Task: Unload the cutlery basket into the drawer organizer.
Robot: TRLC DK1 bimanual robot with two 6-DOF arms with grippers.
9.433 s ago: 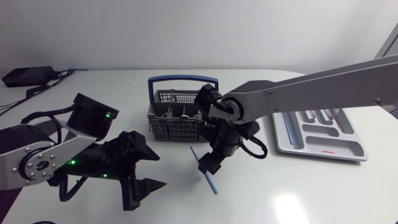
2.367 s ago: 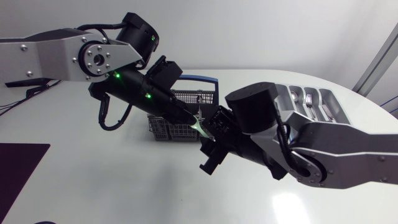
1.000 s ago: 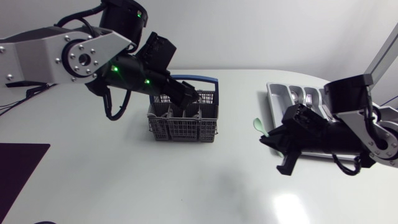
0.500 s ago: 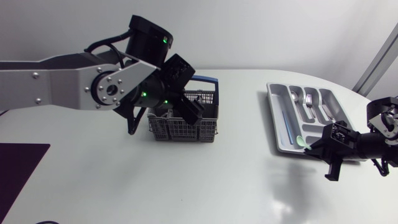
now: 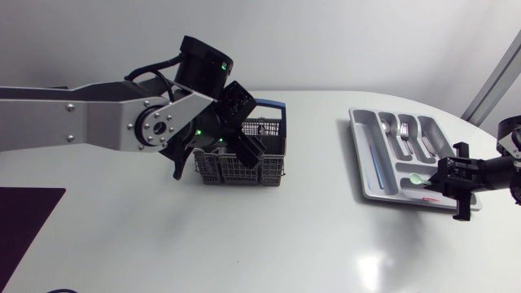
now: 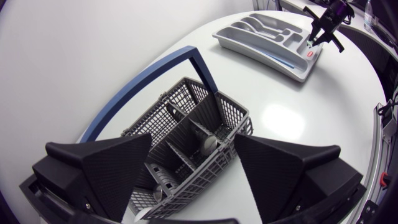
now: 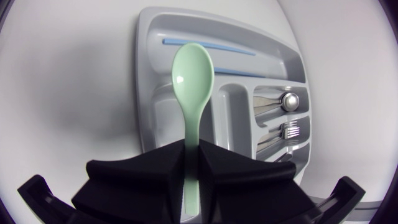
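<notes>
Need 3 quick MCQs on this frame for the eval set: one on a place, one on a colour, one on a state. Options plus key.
1. Where is the green spoon?
A. In the left jaws
B. In the right jaws, over the organizer
C. Lying on a plate

2. What colour is the handle of the basket?
A. Blue
B. Red
C. Yellow

3. How do the left jaws stand?
A. Shut on a fork
B. Shut on the handle
C. Open above the basket

Key:
1 B: the right wrist view shows the spoon's stem pinched between the jaws, with the organizer ahead.
2 A: the arched handle is blue in the left wrist view.
3 C: they stand wide apart, with the basket ahead of them.
</notes>
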